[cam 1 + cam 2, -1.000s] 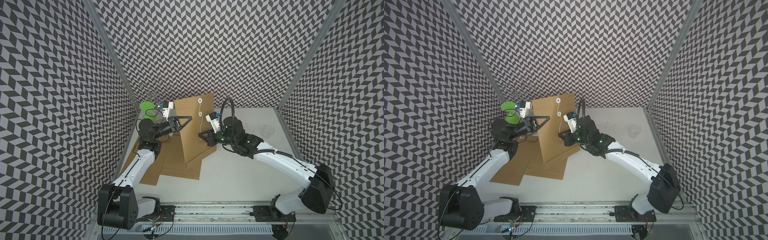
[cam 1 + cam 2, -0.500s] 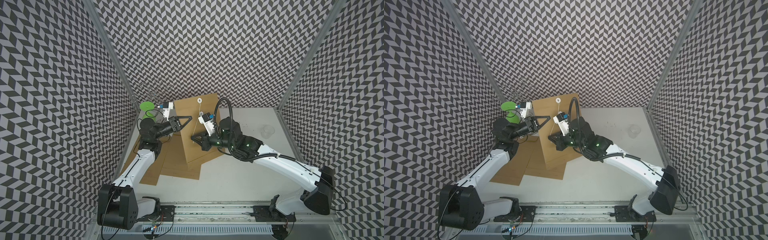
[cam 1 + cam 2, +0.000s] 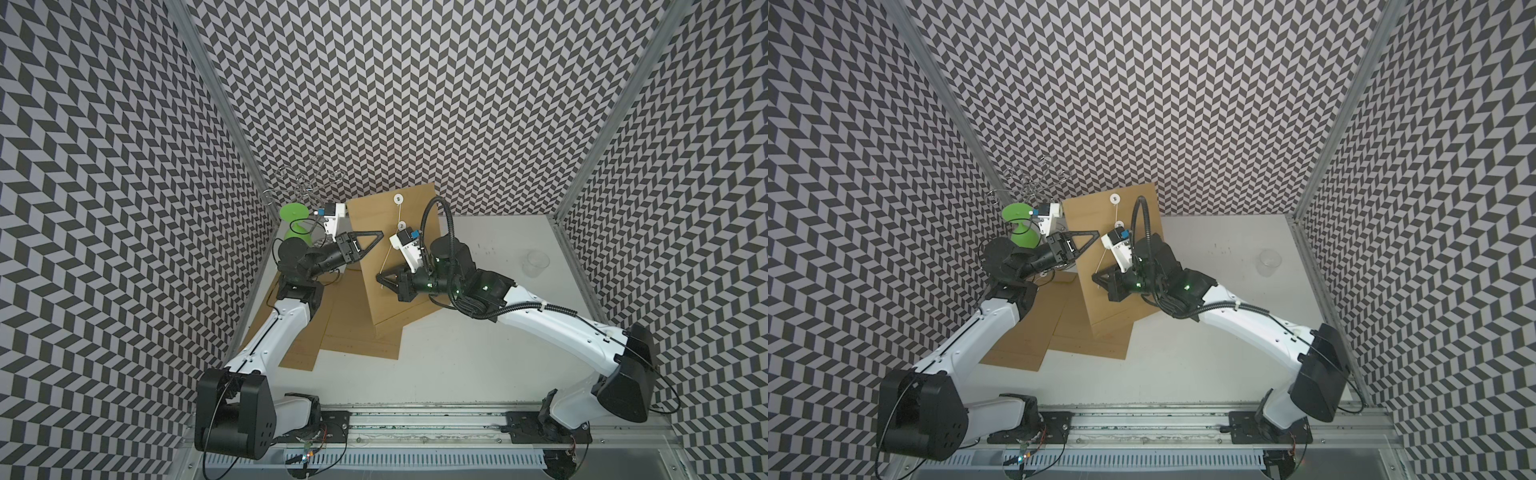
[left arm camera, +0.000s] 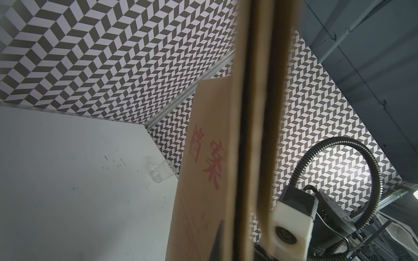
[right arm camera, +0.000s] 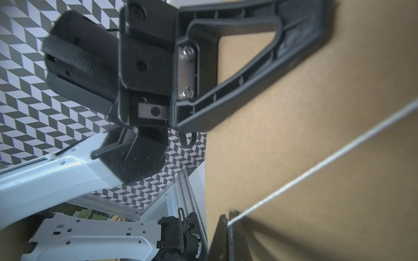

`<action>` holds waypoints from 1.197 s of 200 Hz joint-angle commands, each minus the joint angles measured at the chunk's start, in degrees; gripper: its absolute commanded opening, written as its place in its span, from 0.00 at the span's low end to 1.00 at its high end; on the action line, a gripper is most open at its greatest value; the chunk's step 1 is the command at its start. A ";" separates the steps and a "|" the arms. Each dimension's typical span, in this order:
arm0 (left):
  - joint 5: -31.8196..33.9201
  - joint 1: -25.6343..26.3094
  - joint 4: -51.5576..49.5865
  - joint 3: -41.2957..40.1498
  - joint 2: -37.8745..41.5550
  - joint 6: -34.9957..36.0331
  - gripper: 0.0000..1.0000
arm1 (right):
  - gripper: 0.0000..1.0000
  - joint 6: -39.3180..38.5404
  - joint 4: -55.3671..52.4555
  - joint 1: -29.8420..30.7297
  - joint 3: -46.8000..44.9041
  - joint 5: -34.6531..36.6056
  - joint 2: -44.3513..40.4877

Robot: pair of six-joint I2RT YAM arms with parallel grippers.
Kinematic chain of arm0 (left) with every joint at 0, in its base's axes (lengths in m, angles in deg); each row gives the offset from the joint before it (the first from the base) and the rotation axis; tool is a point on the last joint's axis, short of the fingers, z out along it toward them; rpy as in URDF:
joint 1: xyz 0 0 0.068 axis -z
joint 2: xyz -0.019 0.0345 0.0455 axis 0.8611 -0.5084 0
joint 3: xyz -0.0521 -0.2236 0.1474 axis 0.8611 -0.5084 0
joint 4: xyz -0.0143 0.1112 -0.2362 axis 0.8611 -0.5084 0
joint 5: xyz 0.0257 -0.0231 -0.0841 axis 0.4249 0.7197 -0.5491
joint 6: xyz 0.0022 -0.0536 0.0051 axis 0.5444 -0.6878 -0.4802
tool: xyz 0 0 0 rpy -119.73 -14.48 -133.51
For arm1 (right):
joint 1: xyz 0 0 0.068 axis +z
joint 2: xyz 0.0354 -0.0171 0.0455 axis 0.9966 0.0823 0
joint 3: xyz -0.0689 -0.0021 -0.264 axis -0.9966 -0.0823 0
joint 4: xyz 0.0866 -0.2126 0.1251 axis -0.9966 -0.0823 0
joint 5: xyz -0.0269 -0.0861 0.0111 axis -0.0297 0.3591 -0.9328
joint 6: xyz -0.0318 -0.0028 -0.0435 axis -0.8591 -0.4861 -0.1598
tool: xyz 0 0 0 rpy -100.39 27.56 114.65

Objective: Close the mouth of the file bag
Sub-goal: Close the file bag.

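Observation:
The brown file bag stands upright at the back left of the table in both top views. Two white discs sit near its upper edge. A white string runs taut from the discs down across the bag's face. My right gripper is shut on the string's end, close against the face. My left gripper is shut on the bag's side edge, holding it up. Red characters show on the bag's other face.
Other brown file bags lie flat under the standing one. A green stand and a wire rack sit in the back left corner. A clear cup stands near the right wall.
My right gripper has moved left across the bag's face, drawing the string with it. The left gripper and the bag have stayed put.

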 commanded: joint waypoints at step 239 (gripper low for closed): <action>-2.71 1.02 -1.87 -0.07 3.68 1.55 0.00 | 0.00 -9.39 -10.11 -18.53 8.98 11.67 -1.87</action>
